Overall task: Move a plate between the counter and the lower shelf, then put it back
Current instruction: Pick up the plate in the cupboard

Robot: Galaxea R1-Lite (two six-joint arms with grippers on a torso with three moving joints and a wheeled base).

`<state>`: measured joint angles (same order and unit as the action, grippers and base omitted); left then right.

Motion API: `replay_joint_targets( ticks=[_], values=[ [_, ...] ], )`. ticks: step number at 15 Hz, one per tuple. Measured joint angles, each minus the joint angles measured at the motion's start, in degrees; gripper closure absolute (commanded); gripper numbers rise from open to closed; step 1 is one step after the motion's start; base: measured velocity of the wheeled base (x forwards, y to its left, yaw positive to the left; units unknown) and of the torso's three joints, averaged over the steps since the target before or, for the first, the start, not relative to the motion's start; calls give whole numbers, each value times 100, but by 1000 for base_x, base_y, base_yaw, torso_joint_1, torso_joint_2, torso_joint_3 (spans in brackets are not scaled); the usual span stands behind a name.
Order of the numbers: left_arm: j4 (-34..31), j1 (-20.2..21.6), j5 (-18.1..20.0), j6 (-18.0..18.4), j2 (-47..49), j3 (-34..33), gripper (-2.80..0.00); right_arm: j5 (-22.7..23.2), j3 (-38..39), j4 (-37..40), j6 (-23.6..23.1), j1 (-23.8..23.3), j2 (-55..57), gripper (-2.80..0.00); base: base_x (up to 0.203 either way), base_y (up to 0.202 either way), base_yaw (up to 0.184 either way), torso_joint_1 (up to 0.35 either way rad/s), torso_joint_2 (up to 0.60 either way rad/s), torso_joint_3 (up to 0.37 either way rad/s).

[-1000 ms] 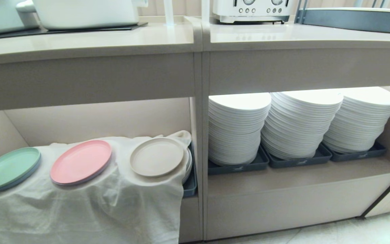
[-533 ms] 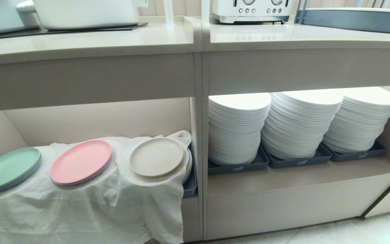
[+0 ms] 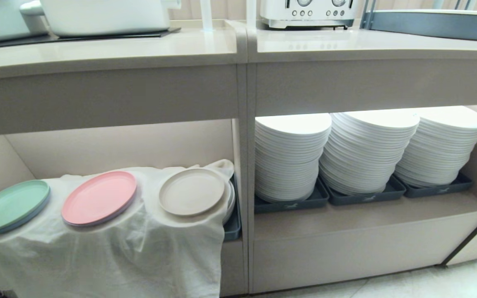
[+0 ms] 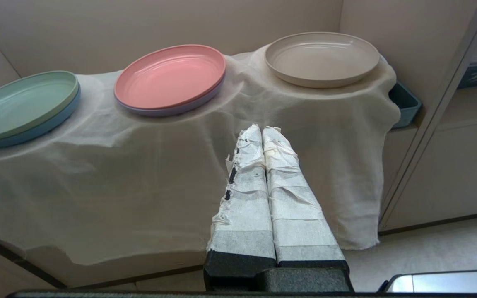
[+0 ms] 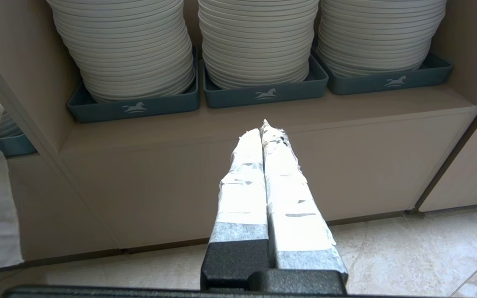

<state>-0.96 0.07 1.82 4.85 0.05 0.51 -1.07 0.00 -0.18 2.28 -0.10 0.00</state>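
The cream-beige plate (image 3: 191,191) (image 4: 321,58) lies flat on the white cloth (image 3: 118,248) at the right end of the lower shelf (image 3: 118,145). Above it runs the counter (image 3: 106,51), with no plate on it. My left gripper (image 4: 262,129) is shut and empty. It hangs in front of the draped cloth (image 4: 139,174), lower than the plate and apart from it. My right gripper (image 5: 262,128) is shut and empty, parked low before the neighbouring recess. Neither gripper shows in the head view.
A pink plate (image 3: 99,198) and a mint-green plate (image 3: 10,205) lie left of the cream one. Three tall white plate stacks (image 3: 367,151) in dark trays (image 5: 265,94) fill the right recess. A white pot (image 3: 106,16) and a toaster (image 3: 307,12) stand on top.
The cloth's hanging hem has shifted slightly. The three plates have stayed where they were.
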Motion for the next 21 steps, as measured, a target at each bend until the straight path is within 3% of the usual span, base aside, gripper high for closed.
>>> replay_joint_targets(
  ticks=[16, 21],
  values=[
    [2, 0, -11, -194, -2, -7, 0, 0, 0, -2, -2, 0, 0, 0, 0, 0, 0, 0, 0, 0],
    [6, 0, 18, 71, -2, -7, 0, -2, 0, 2, 0, 0, 0, 0, 0, 0, 0, 0, 0, 0]
  ],
)
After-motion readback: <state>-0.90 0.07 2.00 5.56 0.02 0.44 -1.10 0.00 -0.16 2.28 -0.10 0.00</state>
